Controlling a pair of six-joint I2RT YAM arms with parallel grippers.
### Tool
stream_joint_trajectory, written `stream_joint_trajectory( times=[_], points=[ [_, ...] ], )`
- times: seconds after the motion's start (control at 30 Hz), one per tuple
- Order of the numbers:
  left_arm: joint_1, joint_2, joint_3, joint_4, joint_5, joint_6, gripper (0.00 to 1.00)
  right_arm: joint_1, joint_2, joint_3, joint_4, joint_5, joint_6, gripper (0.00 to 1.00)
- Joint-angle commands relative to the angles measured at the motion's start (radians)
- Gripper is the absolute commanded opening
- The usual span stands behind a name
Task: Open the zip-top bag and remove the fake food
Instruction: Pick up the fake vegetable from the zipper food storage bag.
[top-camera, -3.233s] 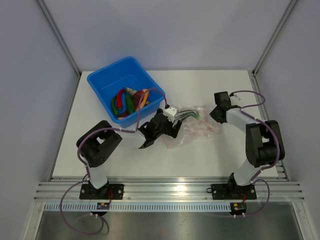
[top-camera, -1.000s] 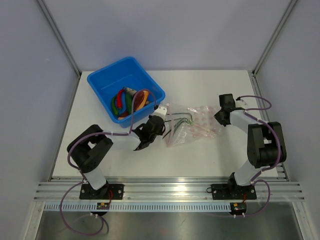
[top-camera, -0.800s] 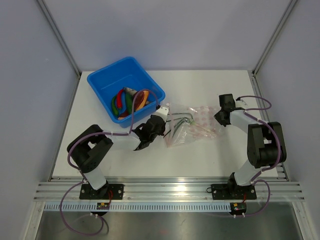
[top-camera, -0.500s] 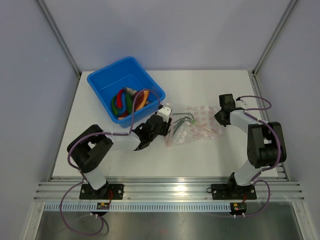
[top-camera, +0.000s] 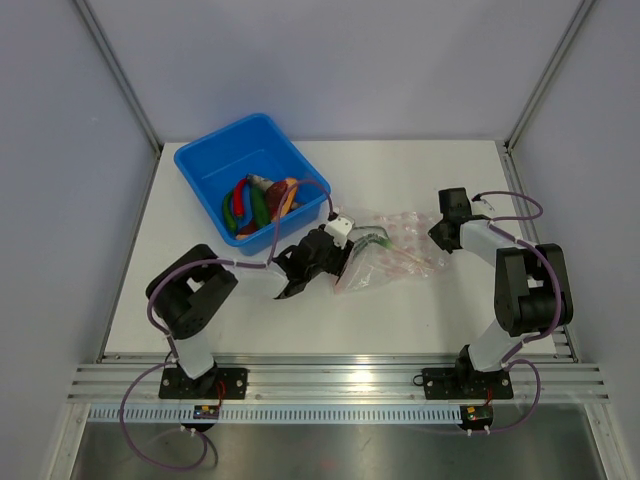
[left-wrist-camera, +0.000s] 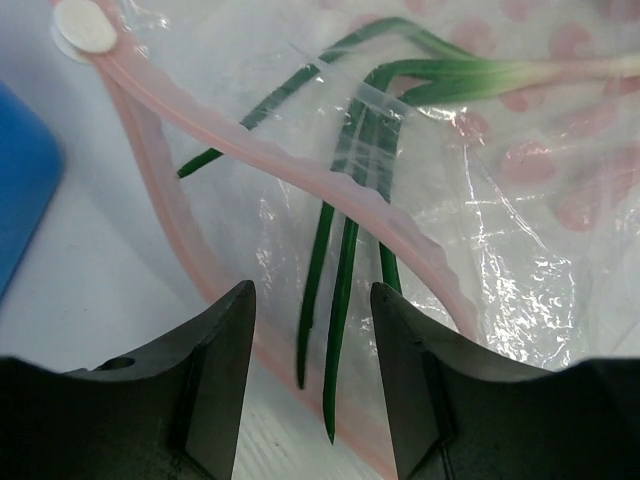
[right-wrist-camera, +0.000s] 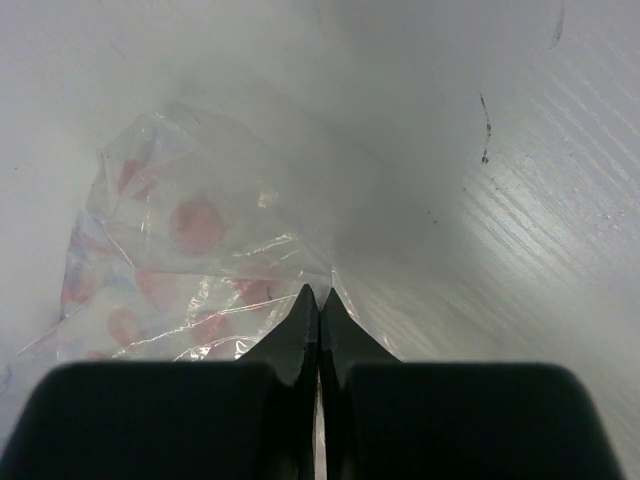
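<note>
Bag (top-camera: 395, 255) lies mid-tabletop (top-camera: 430, 310), nearer the right edge, with its pink zip strip (left-wrist-camera: 330, 190) at the left end. My left end effector (left-wrist-camera: 310, 295) hangs over the bag mouth, jaws parted, gripping nothing. Green stalks (left-wrist-camera: 440, 72) lie inside the film below it. Right end effector (right-wrist-camera: 319, 293) is pinched closed on the bag's right edge. Other food (top-camera: 262, 200) sits in the tub (top-camera: 222, 160) at the far-left corner.
</note>
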Motion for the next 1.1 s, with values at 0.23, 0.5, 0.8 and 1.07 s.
stream_joint_trajectory(
  times=[0.23,0.5,0.8,1.07],
  points=[
    [-0.013,0.072,0.114,-0.043,0.076,0.026,0.51,-0.009,-0.037,0.008,0.019,-0.015,-0.011,0.00],
    [-0.021,0.125,0.180,-0.121,0.074,0.038,0.50,-0.009,-0.038,0.006,0.024,-0.024,-0.013,0.00],
    [-0.021,0.168,0.240,-0.204,0.093,0.037,0.27,-0.007,-0.043,0.006,0.022,-0.025,-0.014,0.00],
    [-0.021,0.185,0.269,-0.236,0.104,0.031,0.12,-0.012,-0.044,0.005,0.025,-0.027,-0.014,0.00]
  ],
)
